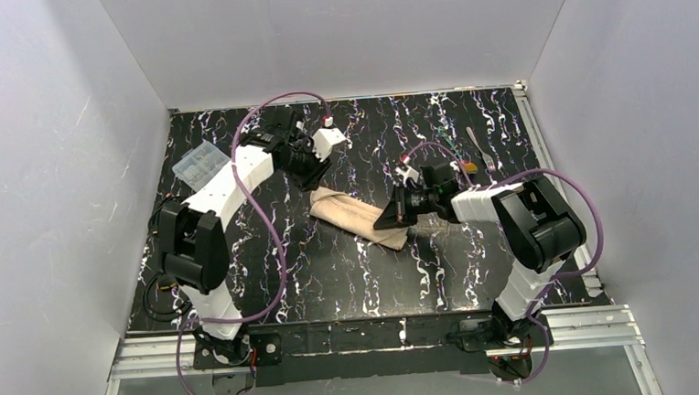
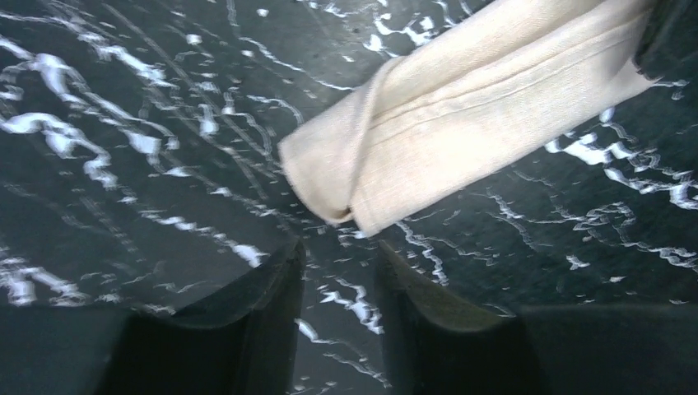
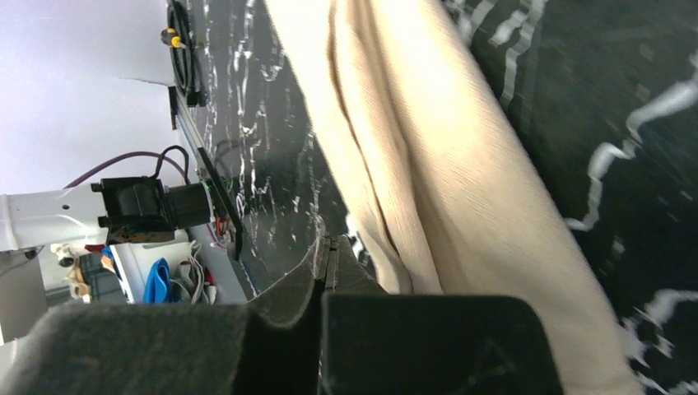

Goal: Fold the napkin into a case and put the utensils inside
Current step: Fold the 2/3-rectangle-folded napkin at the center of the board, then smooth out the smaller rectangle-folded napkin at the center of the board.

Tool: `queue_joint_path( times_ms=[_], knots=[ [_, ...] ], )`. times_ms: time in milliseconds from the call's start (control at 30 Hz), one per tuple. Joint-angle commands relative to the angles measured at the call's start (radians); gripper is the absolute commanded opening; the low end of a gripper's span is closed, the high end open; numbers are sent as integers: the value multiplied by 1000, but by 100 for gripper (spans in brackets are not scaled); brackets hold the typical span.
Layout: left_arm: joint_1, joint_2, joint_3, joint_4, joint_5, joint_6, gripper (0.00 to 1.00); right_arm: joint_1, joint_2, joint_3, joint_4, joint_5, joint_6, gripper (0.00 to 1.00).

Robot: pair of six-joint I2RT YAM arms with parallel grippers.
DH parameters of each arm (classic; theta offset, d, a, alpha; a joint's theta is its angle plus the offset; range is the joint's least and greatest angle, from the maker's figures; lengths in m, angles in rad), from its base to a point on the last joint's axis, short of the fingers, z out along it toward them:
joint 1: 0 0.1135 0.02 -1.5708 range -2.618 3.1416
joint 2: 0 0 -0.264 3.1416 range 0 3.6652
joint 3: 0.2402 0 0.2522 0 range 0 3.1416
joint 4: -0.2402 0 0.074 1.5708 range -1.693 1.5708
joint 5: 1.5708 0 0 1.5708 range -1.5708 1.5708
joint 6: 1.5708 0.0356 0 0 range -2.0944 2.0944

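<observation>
Lying across the middle of the table (image 1: 351, 280): one napkin (image 1: 351, 214), tan-beige, folded into a narrow layered strip that runs from far left to near right. The lengthwise folds show in the left wrist view (image 2: 461, 123) and the right wrist view (image 3: 436, 164).

Left gripper (image 1: 311, 177): released, fingers (image 2: 272, 284) parted over bare table top, just off the strip's left end and apart from it (image 2: 337, 267).

Right gripper (image 1: 386, 221): clenched at the strip's near right end, jaws pressed together, tips (image 3: 325, 255) just beside the cloth's edge. Whether any fabric is pinched cannot be told.

Fork (image 1: 478, 146): silver, flat on the table at far right, well apart from the napkin.

Spoon (image 1: 469, 166): orange-yellow bowl, just near of the fork, partly hidden behind the right arm.

Clear plastic box (image 1: 199, 163): far left, beside the left arm.
</observation>
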Motion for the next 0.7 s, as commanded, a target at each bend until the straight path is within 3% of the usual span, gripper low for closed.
queue_joint_path(
  times_ms=[0,33,67,100,300,467,667],
  knots=[
    [10,-145,-63,121,-130,106,52,53,-55,92,-50,27,-11,3],
    [19,-165,-87,171,-156,101,89,62,-58,103,-53,35,-6,3],
    [39,-179,-122,245,-196,69,97,72,-61,117,-58,45,-2,3],
    [55,-183,-143,296,-208,52,98,88,-63,130,-63,59,0,3],
    [87,-137,-149,206,25,44,98,169,6,231,-20,162,75,3],
    [87,-132,-219,256,253,85,79,200,156,315,104,164,173,2],
    [85,-61,-181,174,345,216,65,208,319,391,232,124,255,2]
  ],
)
